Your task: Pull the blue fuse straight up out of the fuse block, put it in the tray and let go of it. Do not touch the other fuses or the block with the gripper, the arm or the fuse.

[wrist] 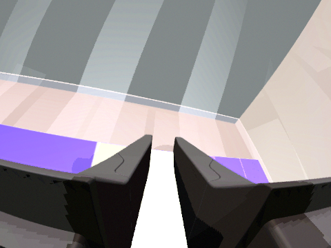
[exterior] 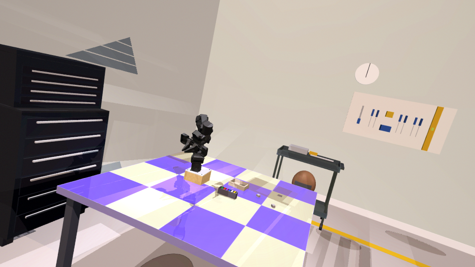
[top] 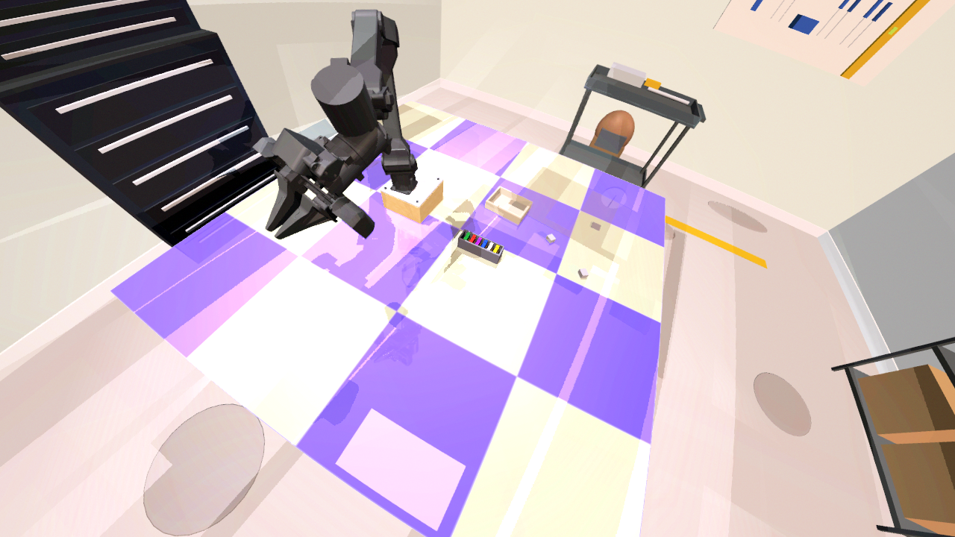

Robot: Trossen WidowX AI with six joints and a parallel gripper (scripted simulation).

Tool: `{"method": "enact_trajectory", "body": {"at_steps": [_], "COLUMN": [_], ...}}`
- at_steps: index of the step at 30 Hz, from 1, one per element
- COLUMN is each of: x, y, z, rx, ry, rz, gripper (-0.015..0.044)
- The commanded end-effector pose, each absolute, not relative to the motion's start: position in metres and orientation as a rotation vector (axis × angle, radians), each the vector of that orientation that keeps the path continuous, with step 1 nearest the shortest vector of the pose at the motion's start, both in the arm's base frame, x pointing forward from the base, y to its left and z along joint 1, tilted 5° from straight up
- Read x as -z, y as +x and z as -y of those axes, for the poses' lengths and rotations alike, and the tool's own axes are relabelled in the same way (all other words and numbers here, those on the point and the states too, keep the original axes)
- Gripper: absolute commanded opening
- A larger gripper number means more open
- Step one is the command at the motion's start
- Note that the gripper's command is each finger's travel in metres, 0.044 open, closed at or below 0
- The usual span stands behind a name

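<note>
The dark fuse block (top: 479, 253) (exterior: 227, 193) stands on the checkered table, holding a row of coloured fuses. The blue fuse (top: 484, 244) (exterior: 229, 190) sits in that row, between a magenta one and a white one. The pale, shallow tray (top: 506, 213) (exterior: 237, 186) lies behind the block and looks empty. My gripper (top: 273, 233) (wrist: 163, 142) is slightly open, with a narrow gap and nothing between the fingertips. It is up in the air, left of the arm's base in the top view, well away from block and tray. Neither shows in the wrist view.
The arm stands on a wooden base (top: 413, 205) (exterior: 196, 178) left of the tray. Two small grey cubes (top: 550, 238) (top: 583, 273) and a flat grey piece (top: 595, 226) (exterior: 279, 195) lie right of the block and tray. A black drawer cabinet (exterior: 59, 132) stands left of the table.
</note>
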State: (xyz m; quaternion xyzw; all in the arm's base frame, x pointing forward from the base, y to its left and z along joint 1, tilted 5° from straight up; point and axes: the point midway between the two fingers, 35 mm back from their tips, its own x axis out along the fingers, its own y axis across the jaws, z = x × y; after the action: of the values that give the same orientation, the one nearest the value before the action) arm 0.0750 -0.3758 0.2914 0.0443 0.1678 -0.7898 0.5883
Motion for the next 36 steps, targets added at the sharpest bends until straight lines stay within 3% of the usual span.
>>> {"method": "enact_trajectory", "body": {"at_steps": [1,9,18,29,36], "x": [-0.254,-0.179,-0.106,-0.04,-0.036], "y": [0.133,0.229,0.293,0.306,0.299], "z": [0.368,0.319,0.227,0.097,0.084], "rx": [1.558,0.894,0.106,-1.001,-1.096], "ry": [-0.025,-0.364,-0.743,-1.162,-1.187], "rz": [-0.702,-1.178,-1.412,-1.347,-1.32], "gripper": [0.0068,0.0068,0.0068,0.0068,0.0068]}}
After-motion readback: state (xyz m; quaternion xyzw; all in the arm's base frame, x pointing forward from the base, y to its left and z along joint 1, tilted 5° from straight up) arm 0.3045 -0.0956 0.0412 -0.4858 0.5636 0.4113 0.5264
